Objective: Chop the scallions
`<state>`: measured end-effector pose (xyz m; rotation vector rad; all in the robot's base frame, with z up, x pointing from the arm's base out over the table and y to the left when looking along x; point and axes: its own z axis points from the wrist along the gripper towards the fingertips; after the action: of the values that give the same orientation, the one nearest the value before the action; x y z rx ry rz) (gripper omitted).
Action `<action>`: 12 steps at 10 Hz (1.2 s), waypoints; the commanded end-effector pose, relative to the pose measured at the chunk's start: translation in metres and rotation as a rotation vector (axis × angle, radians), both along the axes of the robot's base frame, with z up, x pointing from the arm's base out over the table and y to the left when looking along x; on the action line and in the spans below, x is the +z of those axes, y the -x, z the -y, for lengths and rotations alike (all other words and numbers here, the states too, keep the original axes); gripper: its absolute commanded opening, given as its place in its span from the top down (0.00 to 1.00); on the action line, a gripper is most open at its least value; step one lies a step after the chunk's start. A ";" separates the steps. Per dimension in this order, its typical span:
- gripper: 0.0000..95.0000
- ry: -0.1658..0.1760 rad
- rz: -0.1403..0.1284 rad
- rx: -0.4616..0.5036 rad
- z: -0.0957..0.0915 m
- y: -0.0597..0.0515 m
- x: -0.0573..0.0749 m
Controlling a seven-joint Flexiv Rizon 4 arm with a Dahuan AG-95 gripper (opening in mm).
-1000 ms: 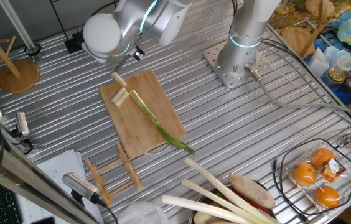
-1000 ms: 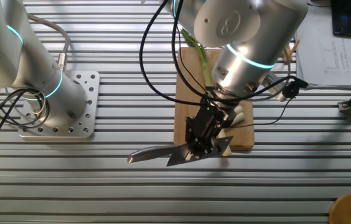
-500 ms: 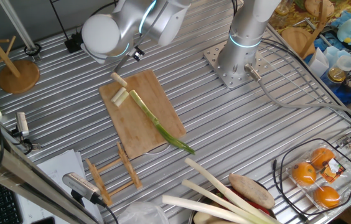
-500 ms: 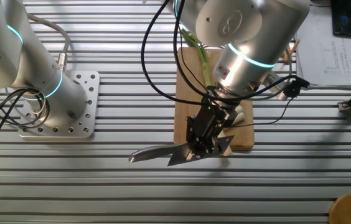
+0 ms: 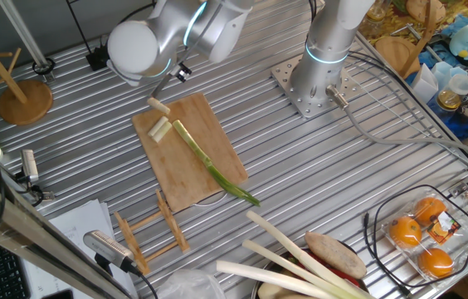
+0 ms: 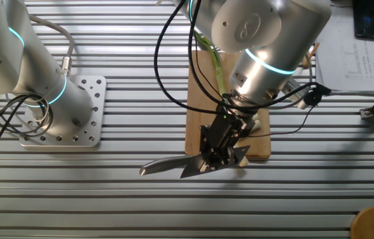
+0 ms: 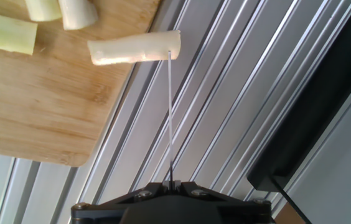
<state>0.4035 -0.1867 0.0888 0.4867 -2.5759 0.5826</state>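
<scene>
My stalk lies slantwise along the board, pale cut end toward the far left, dark leaf tip hanging off the near right edge onto the table. Three cut pieces sit beyond it: two just beside the cut end, another at the board's far corner, half off the wood. In the other fixed view my arm covers most of the stalk, so only its green part shows past the wrist, and the pieces are hidden or too small to sort out. My gripper is pinched on the knife, whose blade runs sideways just off the board's end, over the table slats; how the fingers meet the handle is lost in dark metal. The first fixed view shows the gripper's dark fingertips below my arm's big joint, and the knife's thin blade slanting down toward the piece at the far corner. The hand view sees the blade only edge-on, a thin line ending at the overhanging piece; I cannot tell whether it touches. That view cuts off two more pieces and the stalk's cut end at its top left. Near right on the table lie thicker pale stalks and a basket of oranges.
</scene>
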 end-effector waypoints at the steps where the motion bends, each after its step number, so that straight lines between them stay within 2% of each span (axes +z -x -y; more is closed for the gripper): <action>1: 1.00 -0.002 -0.002 -0.005 -0.004 -0.004 0.003; 4: 1.00 -0.005 -0.011 -0.018 -0.011 -0.013 0.008; 10: 1.00 -0.001 -0.027 -0.026 -0.016 -0.016 0.013; 12: 1.00 -0.017 -0.007 -0.029 -0.021 -0.015 0.020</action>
<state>0.4218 -0.1639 0.1082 0.4535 -2.5750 0.5469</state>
